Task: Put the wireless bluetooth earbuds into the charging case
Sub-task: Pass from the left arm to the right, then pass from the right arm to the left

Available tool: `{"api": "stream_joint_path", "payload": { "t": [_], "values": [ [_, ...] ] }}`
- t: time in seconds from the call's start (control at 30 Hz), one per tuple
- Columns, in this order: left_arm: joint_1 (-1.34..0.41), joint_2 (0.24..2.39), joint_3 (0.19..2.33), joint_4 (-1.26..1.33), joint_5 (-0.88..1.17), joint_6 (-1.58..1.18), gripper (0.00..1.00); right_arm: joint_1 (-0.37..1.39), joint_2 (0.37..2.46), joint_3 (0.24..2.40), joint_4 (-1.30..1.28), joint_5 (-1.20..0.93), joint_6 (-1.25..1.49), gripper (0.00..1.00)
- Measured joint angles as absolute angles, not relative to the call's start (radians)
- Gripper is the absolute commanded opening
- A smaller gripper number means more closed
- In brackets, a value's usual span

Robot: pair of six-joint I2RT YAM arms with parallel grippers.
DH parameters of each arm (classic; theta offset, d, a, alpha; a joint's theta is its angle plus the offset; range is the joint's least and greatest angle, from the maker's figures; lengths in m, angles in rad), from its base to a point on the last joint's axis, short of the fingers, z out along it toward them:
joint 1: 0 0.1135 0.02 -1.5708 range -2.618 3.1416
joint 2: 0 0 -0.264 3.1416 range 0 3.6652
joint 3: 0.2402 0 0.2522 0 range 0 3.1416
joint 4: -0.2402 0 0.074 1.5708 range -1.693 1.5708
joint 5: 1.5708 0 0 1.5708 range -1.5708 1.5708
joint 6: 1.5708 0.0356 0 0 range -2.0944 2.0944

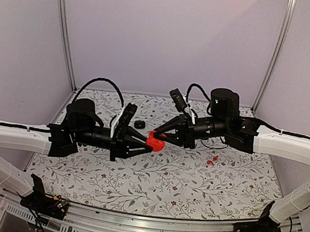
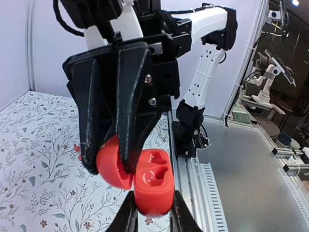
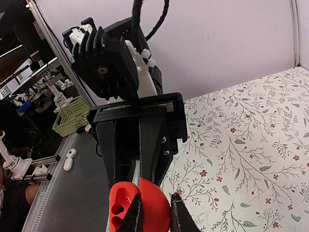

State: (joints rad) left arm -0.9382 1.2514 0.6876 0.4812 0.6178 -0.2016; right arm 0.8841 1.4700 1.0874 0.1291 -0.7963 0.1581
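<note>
Student: Pose, from the near edge?
Tutor: Left arm [image 1: 18,137] and right arm [image 1: 289,145] stretch inward above the table [image 1: 135,186], wrists meeting mid-air. Left gripper [image 1: 146,143] is clamped on the charging case [image 1: 155,144] base [image 2: 153,181]. Right gripper [image 1: 155,134] is pinched closed on its raised lid [image 3: 154,203].
Student: And the earbuds [image 1: 211,161]?
Tutor: Red, lying on the table right of the case, well apart.
</note>
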Motion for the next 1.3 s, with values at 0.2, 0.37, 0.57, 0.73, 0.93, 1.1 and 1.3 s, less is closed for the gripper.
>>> {"api": "stream_joint_path", "payload": {
  "t": [0.2,0.37,0.57,0.73,0.93,1.1,1.3],
  "values": [
    [-0.938,1.240,0.687,0.493,0.608,-0.186,0.41,0.884,1.469,1.088,0.129,-0.796,0.154,0.00],
    [-0.939,1.227,0.671,0.531,0.597,-0.178,0.49,0.894,1.447,1.088,0.131,-0.779,0.129,0.00],
    [-0.941,1.221,0.659,0.552,0.595,-0.167,0.51,0.945,1.389,1.085,0.134,-0.694,0.062,0.00],
    [-0.947,1.221,0.655,0.575,0.593,-0.165,0.50,0.970,1.349,1.084,0.135,-0.627,0.010,0.00],
    [-0.974,1.221,0.655,0.590,0.586,-0.150,0.46,0.990,1.345,1.083,0.128,-0.562,-0.036,0.00],
    [-0.984,1.222,0.656,0.591,0.587,-0.141,0.38,1.010,1.345,1.083,0.121,-0.528,-0.063,0.00],
    [-0.991,1.231,0.657,0.591,0.587,-0.138,0.35,1.017,1.345,1.083,0.112,-0.506,-0.080,0.00]
  ]
}}
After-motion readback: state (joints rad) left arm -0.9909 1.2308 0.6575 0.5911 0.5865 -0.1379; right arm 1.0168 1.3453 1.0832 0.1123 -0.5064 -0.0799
